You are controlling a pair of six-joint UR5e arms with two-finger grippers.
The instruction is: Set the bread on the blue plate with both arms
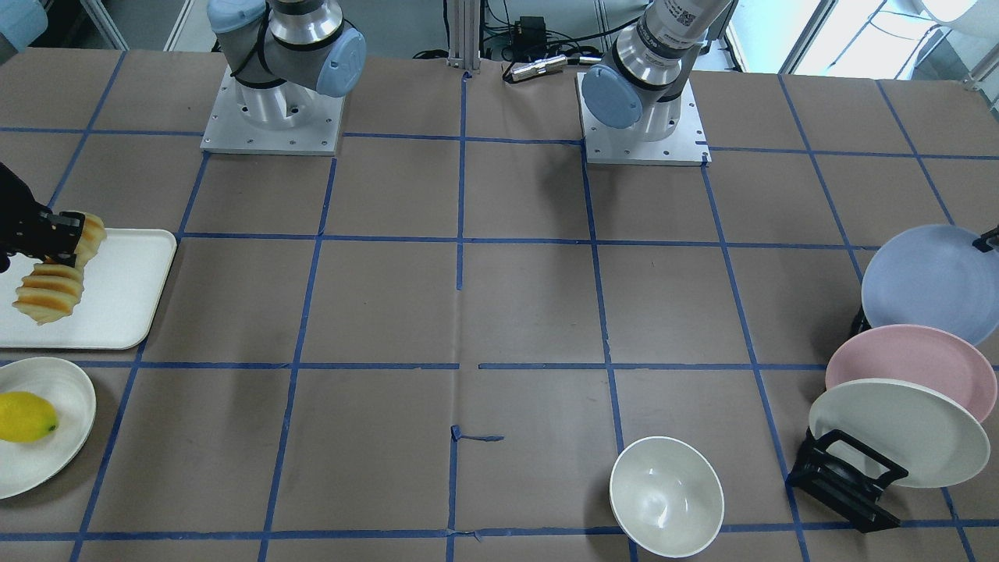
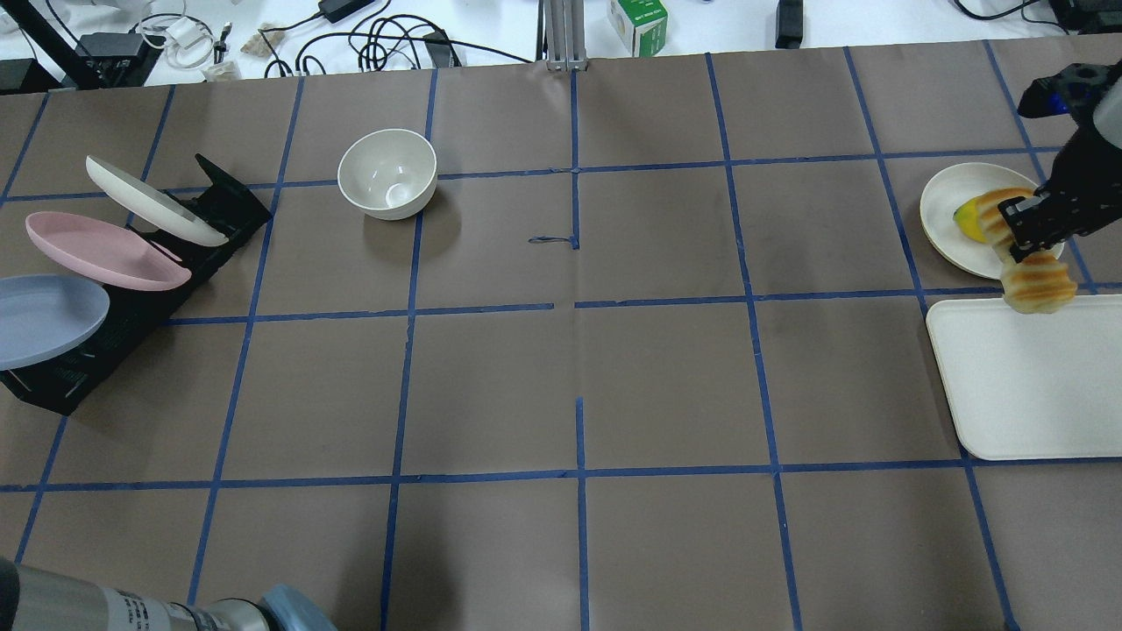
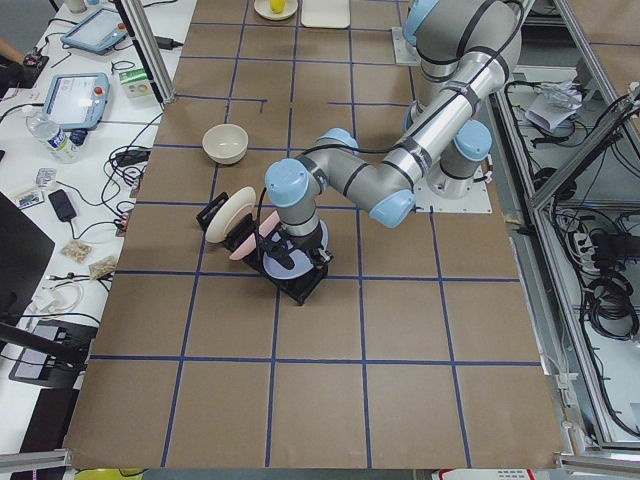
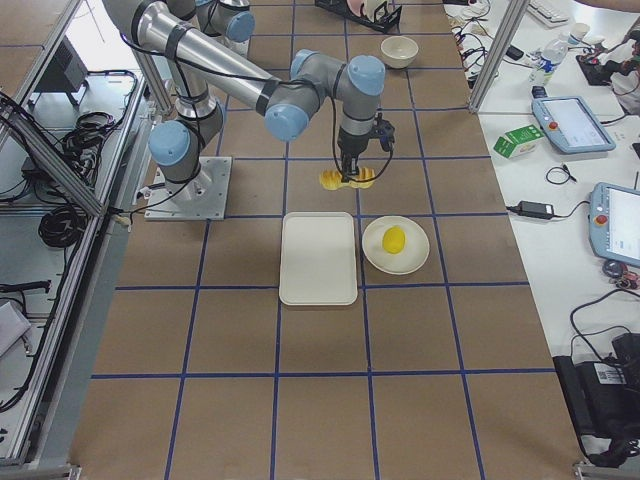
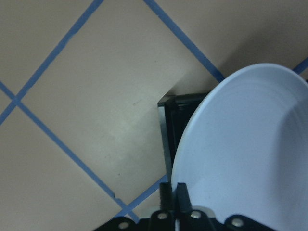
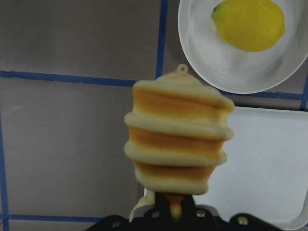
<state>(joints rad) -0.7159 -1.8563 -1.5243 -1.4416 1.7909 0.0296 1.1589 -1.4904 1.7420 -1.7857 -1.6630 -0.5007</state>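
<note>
My right gripper [image 1: 58, 238] is shut on the bread [image 1: 48, 293], an orange-golden ridged loaf. It hangs in the air over the edge of the white tray [image 1: 117, 297]. The right wrist view shows the bread [image 6: 178, 144] standing up from the jaws. The overhead view shows the bread [image 2: 1036, 282] below the gripper [image 2: 1021, 230]. The blue plate [image 1: 929, 285] is held just above the black rack [image 1: 847, 476] at the other end of the table. My left gripper [image 5: 174, 192] is closed over the rim of the blue plate [image 5: 245, 144], which is lifted out of the rack.
A pink plate [image 1: 913, 363] and a cream plate [image 1: 897, 433] lean in the same rack. A white bowl [image 1: 666, 496] stands near the front edge. A lemon [image 1: 25, 416] lies on a small white plate [image 1: 66, 457] beside the tray.
</note>
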